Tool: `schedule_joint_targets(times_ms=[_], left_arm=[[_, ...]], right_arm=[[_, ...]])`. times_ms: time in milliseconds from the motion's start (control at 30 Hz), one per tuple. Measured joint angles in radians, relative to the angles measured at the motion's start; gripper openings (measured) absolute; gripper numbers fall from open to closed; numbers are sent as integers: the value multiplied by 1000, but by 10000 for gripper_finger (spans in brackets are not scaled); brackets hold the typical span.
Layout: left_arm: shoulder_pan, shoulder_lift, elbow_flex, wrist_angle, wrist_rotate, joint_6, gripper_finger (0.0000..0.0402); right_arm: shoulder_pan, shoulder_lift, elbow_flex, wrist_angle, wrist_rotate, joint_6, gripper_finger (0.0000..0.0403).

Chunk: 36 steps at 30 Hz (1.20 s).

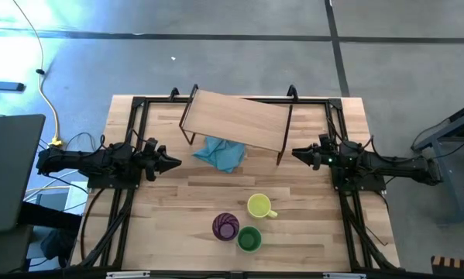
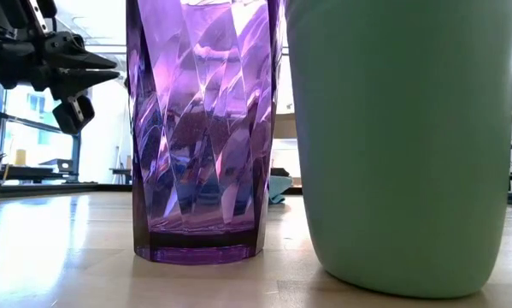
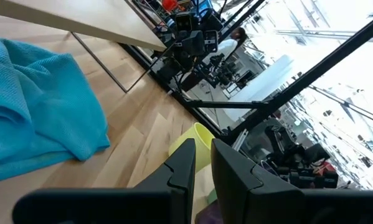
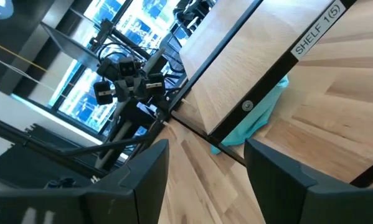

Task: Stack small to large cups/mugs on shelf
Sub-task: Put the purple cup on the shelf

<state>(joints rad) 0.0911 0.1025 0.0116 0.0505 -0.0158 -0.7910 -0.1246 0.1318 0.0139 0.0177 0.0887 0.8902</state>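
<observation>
Three cups stand upright on their bases near the table's near edge: the yellow mug [image 1: 259, 206] with its handle toward the right, the purple tumbler [image 1: 225, 226] and the green cup [image 1: 249, 239] close beside each other. The low view shows the tumbler [image 2: 203, 128] and green cup [image 2: 401, 145] up close. The shelf [image 1: 235, 120] stands on its dark legs at the far middle. My left gripper [image 1: 176, 161] hovers left of the shelf, shut to a narrow slit [image 3: 203, 144]. My right gripper [image 1: 295, 153] hovers to the shelf's right, open [image 4: 205, 146]. Neither touches anything.
A crumpled blue cloth [image 1: 224, 153] lies on the table, partly under the shelf's near edge, also seen in the left wrist view [image 3: 37, 106]. Dark metal frames run along the table's left, right and far sides. Bare wood lies between the grippers and the cups.
</observation>
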Motion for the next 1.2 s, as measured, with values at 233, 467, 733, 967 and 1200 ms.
schedule_joint_targets(times_ms=[233, 467, 733, 967, 1200], left_arm=[[0, 0, 0, 10, 7, -114, 42], [0, 0, 0, 8, 0, -102, 42], [0, 0, 0, 52, 14, -130, 42], [0, 0, 0, 59, 13, -63, 42], [0, 0, 0, 37, -122, 12, 42]], right_arm=[[0, 0, 0, 7, 48, -37, 199], [0, -1, 0, 261, 32, -88, 199], [0, 0, 0, 526, -64, -199, 199], [31, 2, 53, 584, -91, -367, 199], [91, 64, 260, 555, -123, -736, 199]])
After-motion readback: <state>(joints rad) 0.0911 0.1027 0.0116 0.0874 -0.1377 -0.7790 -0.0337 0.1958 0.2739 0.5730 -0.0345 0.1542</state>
